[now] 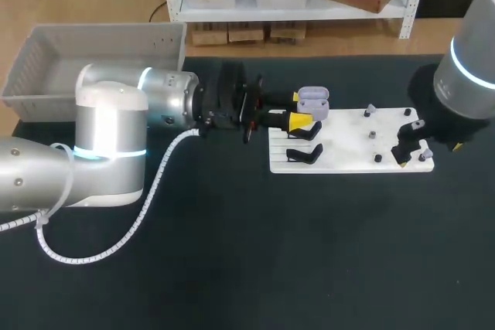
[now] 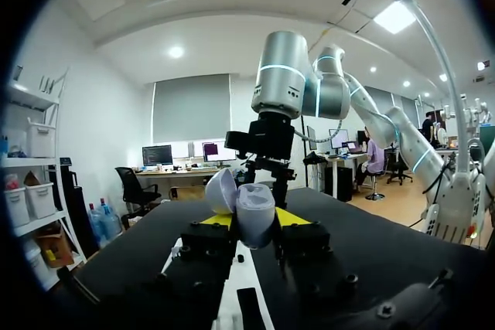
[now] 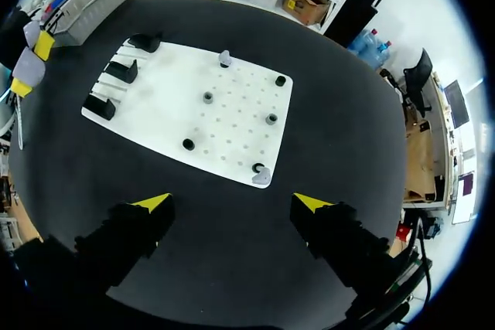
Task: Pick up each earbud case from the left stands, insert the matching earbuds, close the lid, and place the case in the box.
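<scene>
Here the left pincer is clamped on the lavender earbud case, lid open, at the white board's left edge by the stands. The right pincer hangs over the board's right edge, fingers apart. The insertion step seems to be in hand: next, the right should grip an earbud and carry it to the case.

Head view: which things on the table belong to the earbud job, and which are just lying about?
Job things: earbud case, lid open, in the left gripper; white board with black stands; earbuds on its pegs; grey box; right gripper, open.
Not the job's: spiral-wrapped cable hanging from the left arm.
</scene>
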Robot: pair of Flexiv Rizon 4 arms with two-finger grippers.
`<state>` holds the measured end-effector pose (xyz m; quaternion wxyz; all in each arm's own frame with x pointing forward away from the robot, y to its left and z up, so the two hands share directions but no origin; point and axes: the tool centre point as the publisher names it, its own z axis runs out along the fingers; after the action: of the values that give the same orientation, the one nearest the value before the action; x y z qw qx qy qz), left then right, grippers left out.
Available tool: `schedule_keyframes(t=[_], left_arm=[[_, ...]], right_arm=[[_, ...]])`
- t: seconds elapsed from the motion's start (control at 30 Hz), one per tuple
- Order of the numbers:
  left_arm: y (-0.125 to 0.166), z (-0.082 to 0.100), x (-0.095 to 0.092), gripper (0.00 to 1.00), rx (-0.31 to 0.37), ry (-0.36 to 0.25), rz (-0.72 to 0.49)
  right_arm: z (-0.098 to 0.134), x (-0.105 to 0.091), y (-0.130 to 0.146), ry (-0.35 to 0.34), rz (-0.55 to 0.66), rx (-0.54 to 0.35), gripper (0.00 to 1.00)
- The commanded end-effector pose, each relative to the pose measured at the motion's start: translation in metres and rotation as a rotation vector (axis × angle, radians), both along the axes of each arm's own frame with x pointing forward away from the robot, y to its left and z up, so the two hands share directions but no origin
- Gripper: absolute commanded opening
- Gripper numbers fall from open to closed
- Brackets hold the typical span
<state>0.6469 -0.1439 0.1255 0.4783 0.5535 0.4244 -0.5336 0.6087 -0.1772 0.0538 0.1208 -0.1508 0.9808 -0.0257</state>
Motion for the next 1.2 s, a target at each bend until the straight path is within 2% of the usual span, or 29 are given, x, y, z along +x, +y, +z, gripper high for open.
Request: schedule_keyframes(t=[0.03,0.53,0.77,1.2], left_arm=[[0.000,0.000,-0.002,0.00,-0.001,-0.002,0.006],[0.000,0.000,-0.002,0.00,-0.001,-0.002,0.006],[0.000,0.000,-0.002,0.00,-0.001,-0.002,0.006],[0.000,0.000,-0.002,0.00,-0.001,-0.002,0.006]], right_arm=[[0.000,0.000,0.000,-0.002,-0.002,-0.003,1.00],[0.000,0.000,0.000,-0.002,-0.002,-0.003,1.00],[-0.013,0.013,0.004,0.020,0.029,-0.031,1.00],[-0.026,0.018,-0.011,0.047,0.042,-0.037,1.00]])
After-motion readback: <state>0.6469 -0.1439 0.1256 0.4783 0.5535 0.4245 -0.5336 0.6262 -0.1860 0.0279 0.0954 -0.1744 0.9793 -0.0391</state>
